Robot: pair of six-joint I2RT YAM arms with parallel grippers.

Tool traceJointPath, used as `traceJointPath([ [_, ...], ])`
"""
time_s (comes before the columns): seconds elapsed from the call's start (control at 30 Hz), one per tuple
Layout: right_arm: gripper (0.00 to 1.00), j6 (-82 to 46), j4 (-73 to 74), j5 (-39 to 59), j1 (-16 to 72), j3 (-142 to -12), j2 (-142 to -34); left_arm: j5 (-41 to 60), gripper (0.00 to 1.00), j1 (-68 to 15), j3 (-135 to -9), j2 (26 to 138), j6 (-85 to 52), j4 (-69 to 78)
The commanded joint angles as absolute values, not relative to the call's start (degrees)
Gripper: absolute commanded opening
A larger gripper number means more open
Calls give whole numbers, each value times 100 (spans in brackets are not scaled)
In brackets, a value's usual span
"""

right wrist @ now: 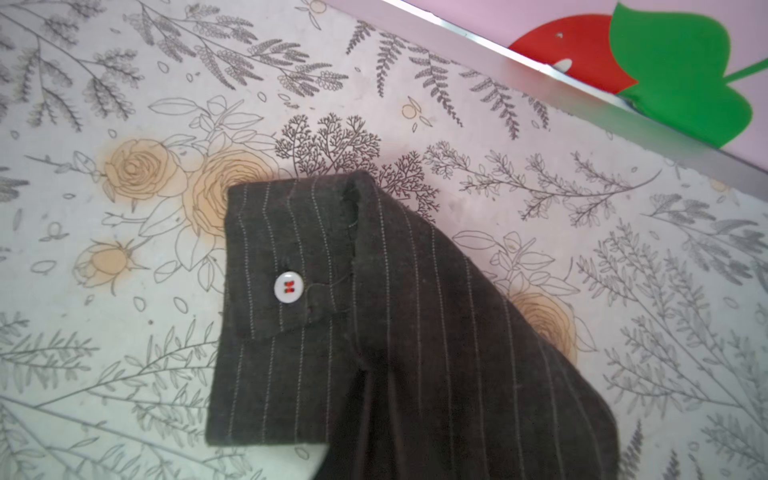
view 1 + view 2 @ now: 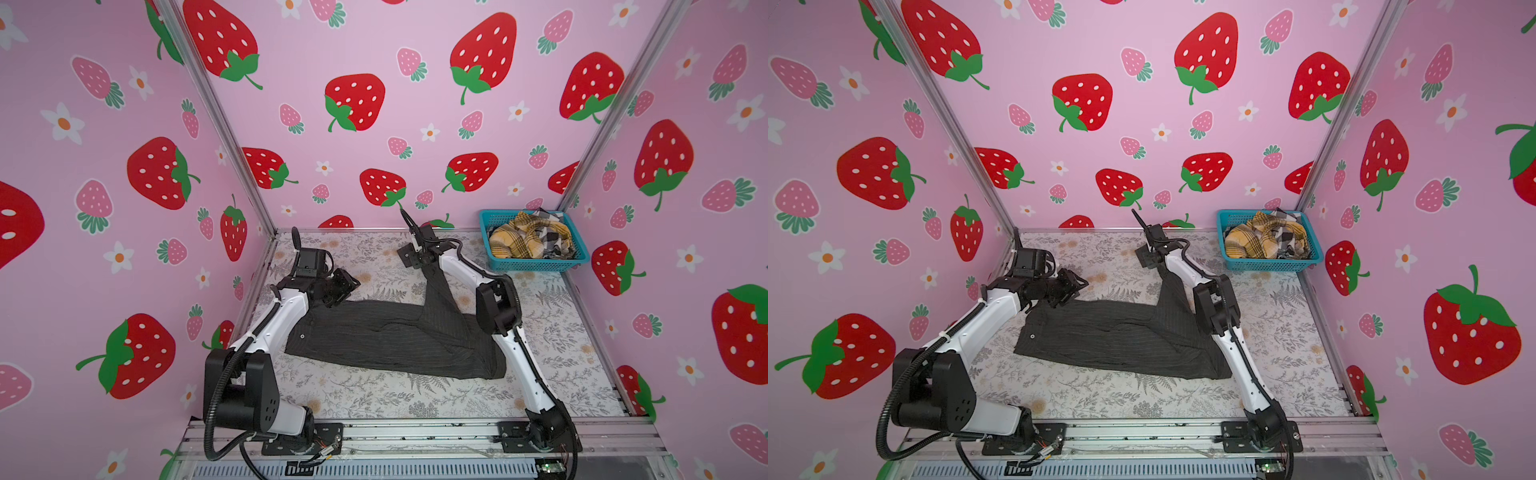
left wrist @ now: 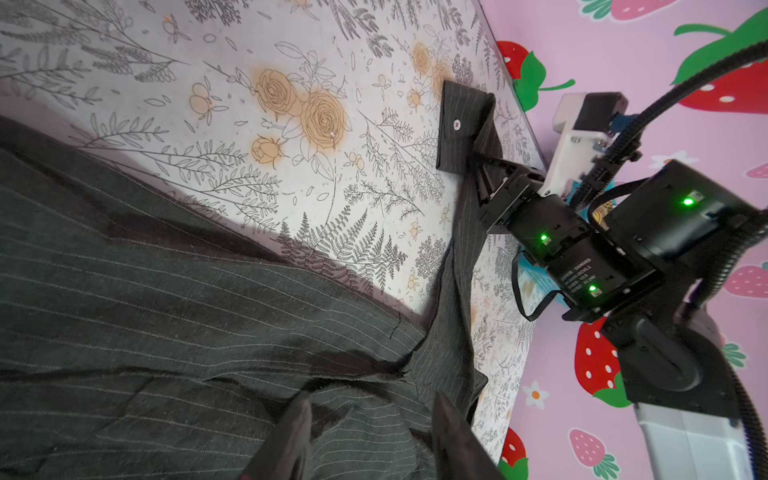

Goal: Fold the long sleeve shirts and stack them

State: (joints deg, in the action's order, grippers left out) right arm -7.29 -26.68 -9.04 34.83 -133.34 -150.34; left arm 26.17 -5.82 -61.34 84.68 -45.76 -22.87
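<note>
On the worktop (image 2: 374,399), between the two arms, the charcoal pinstripe shirt (image 2: 386,336) is laid out roughly flat and creased, with its body running across from the left arm to the right. One sleeve (image 2: 436,295) is drawn away from the body toward the back wall. Its cuff (image 1: 257,249) lies flat on the worktop, and one white button (image 1: 287,289) is showing. The cloth is judged light, limp and not slippery. No shape will be kept once it is released, so folds should be laid down rather than dropped. Hold is best taken at doubled, seamed parts (cuff, shoulder seam, hem corners), where thin cloth is less likely to slide out of a pinch. The right claw (image 2: 420,254) is closed, and the sleeve appears to be pinched just behind the cuff, since it rises taut to that point. The left claw (image 3: 372,405) is held part-way open over the shirt body near its far left corner, and nothing is clamped between the jaws. Count: three shirts. One is on the worktop and two are bundled in the teal basket (image 2: 536,264) at the back right corner: a mustard plaid shirt (image 2: 513,239) and a black-white check shirt (image 2: 552,237). Whether more lie beneath cannot be told. Baskets: one. Folded, stacked shirts: none seen.
</note>
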Motion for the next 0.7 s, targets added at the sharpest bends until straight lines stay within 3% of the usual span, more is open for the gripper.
traceJointPath([
  [0.0,0,-674,-2830,-826,3531,-13192,-14699,2935,54,-603,-6429,8809,-4794,-2069],
  [0.33,0,-1181,-1637,-148,4021,-10186,-12238,3061,67,-812,-6760,9290,-5827,-1258],
  [0.47,0,-1748,-1468,-67,4206,-9509,-11760,3085,79,-1089,-6680,9423,-6328,-859],
  [0.67,0,-2540,-1006,-101,4352,-8774,-11159,3094,90,-1418,-6061,9438,-7566,2],
])
